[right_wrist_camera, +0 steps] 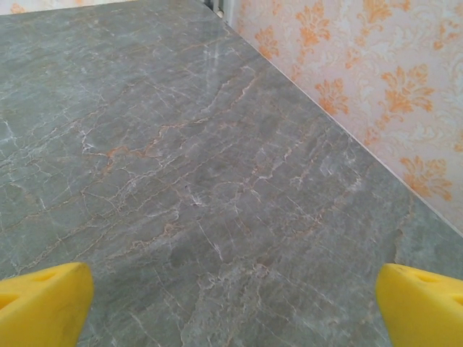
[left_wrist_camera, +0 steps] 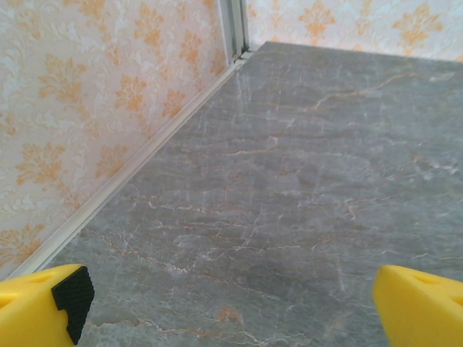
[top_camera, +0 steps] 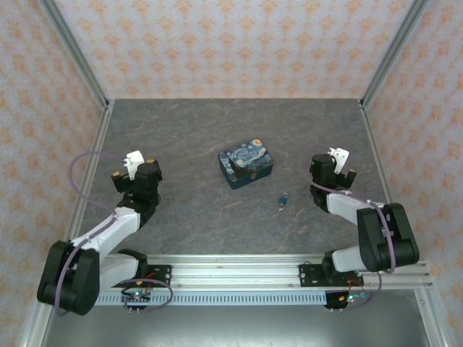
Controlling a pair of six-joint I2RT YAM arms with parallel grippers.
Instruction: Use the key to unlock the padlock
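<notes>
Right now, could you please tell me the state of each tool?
Left tool: open, holding nothing.
Right tool: open, holding nothing.

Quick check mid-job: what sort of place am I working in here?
Likely a staged test cell, not a real room: wallpapered panels in aluminium framing enclose a stone-look tabletop, with a mounting rail at its near edge.

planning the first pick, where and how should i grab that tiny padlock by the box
Pinch the padlock across its narrow width, straight down from above. It lies flat and low on the table, clear of the box, so a sideways approach would likely scrape the surface. It looks slightly elongated, roughly near to far. The open right gripper sits nearer.
</notes>
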